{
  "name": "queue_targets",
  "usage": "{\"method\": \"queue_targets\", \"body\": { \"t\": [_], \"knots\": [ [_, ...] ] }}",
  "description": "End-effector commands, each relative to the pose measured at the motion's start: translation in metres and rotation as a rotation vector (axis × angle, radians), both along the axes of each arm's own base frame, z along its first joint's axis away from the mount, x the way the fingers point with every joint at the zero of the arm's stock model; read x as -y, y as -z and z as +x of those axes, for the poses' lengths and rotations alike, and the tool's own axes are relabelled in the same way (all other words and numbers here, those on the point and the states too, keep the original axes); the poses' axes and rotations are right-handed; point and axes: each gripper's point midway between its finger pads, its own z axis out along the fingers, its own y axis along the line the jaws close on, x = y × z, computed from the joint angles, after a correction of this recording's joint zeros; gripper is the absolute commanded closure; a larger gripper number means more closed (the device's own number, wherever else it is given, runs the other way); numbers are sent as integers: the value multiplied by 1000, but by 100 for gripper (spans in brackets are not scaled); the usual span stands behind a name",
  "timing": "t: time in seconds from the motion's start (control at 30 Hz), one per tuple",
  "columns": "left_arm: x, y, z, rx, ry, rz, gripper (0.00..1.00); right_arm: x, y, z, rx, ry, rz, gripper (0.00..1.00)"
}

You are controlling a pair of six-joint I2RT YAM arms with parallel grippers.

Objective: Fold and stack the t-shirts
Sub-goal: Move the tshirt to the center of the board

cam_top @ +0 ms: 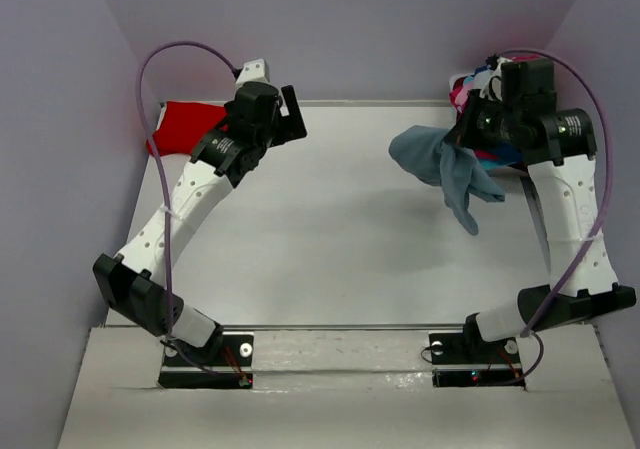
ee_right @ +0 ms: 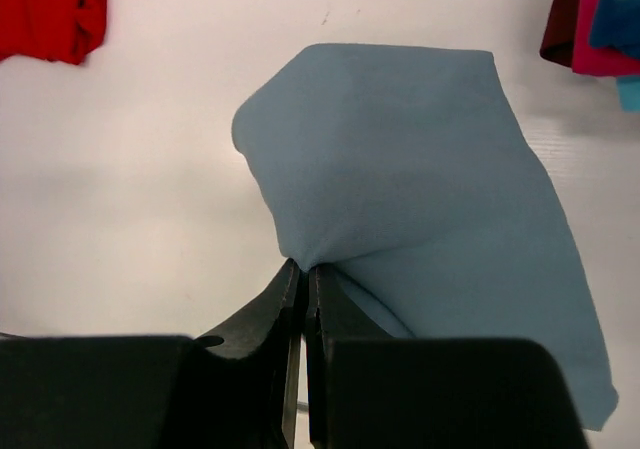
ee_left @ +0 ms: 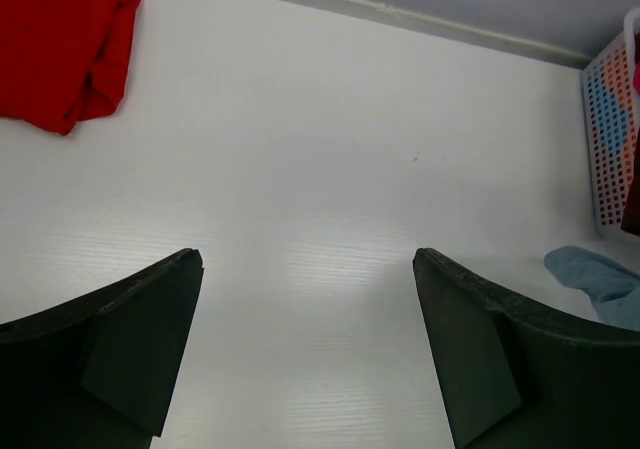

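Note:
A grey-blue t-shirt hangs bunched above the right side of the table, pinched by my right gripper. In the right wrist view the cloth spreads out from the shut fingertips of that gripper. A folded red t-shirt lies at the far left corner, also seen in the left wrist view and the right wrist view. My left gripper hovers just right of the red shirt, and its open jaws hold nothing.
A white perforated basket with several coloured shirts stands at the far right corner, behind my right arm. Maroon, pink and teal cloth shows at the right wrist view's top right. The table's back wall runs close behind both grippers.

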Motion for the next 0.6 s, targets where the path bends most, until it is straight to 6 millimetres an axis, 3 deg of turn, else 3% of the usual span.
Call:
{"method": "queue_targets", "body": {
  "t": [0.0, 0.03, 0.1, 0.2, 0.3, 0.33, 0.4, 0.5, 0.53, 0.57],
  "knots": [
    [-17, -17, 0, 91, -87, -7, 1, -18, -46, 8, 210, -45, 31, 93],
    [-18, -16, 0, 92, -91, -5, 1, -18, -51, 3, 213, -46, 33, 93],
    [-20, -15, -2, 91, -94, -7, 1, -33, -52, 13, 178, -92, 33, 93],
    [-21, -9, -6, 85, -98, -17, 1, -81, -55, 9, 208, -235, 35, 93],
    [-24, -4, -9, 80, -104, -15, 1, -96, -62, 6, 216, -272, 18, 93],
    [-26, -3, -11, 82, -110, -15, 1, -109, -57, 5, 203, -310, 0, 93],
    [-27, -5, -12, 91, -115, -20, 1, -112, -53, 8, 199, -305, -12, 93],
    [-31, -6, -14, 103, -127, -22, 1, -108, -16, 22, 99, -235, -59, 89],
    [-31, -9, -14, 110, -128, -25, 1, -108, -2, 23, 60, -227, -66, 73],
    [-32, -9, -15, 109, -129, -22, 1, -105, 4, 26, 48, -198, -77, 50]
  ]
}}
